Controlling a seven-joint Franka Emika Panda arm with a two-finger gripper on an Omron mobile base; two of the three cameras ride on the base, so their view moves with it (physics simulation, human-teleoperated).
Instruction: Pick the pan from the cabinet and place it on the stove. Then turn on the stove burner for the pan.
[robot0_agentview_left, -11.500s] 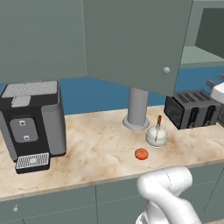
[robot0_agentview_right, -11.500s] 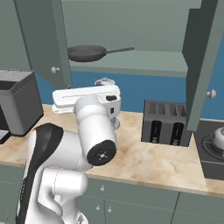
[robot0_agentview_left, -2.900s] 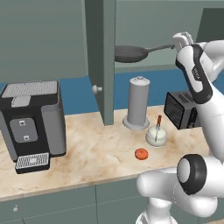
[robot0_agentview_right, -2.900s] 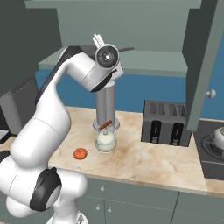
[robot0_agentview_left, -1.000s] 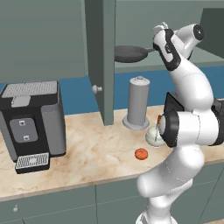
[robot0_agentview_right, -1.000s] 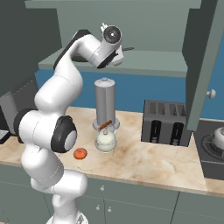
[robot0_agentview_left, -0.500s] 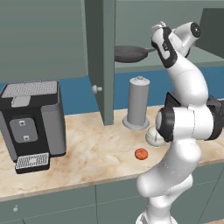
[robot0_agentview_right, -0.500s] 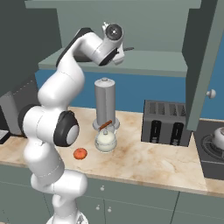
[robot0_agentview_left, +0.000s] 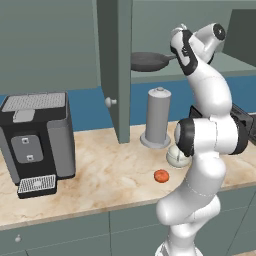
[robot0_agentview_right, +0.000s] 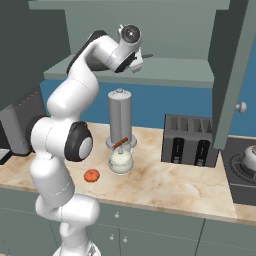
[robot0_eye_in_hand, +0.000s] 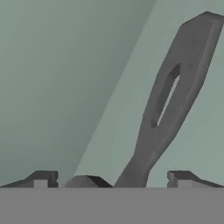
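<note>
Gripper (robot0_eye_in_hand: 109, 181) is up inside the cabinet (robot0_agentview_left: 116, 60), fingers spread wide, one tip on each side of the pan (robot0_agentview_left: 148, 61) handle. In the hand view the slotted end of the handle runs up and to the right from between the tips; nothing is clamped, and I can't tell whether either tip touches it.

Pan sits on the cabinet shelf, round body to the left of the hand in the left base view, thin handle pointing right toward the wrist. From the right base view the arm hides most of it; just the handle tip (robot0_agentview_right: 147, 56) pokes out right of the wrist.

Cabinet doors are swung open: one edge-on at centre of the left base view, with its round knob low down, the other (robot0_agentview_right: 230, 70) at right of the right base view.

On the counter below:
- tall grey canister (robot0_agentview_left: 157, 116)
- small cream teapot (robot0_agentview_right: 121, 159) in front of it
- red tomato (robot0_agentview_left: 161, 175) nearer the front edge
- black coffee machine (robot0_agentview_left: 36, 135) far left
- toaster (robot0_agentview_right: 190, 140) to the right

Stove (robot0_agentview_right: 241, 172) is at the far right of the right base view, past the toaster, with a silver kettle (robot0_agentview_right: 250, 157) on it.
</note>
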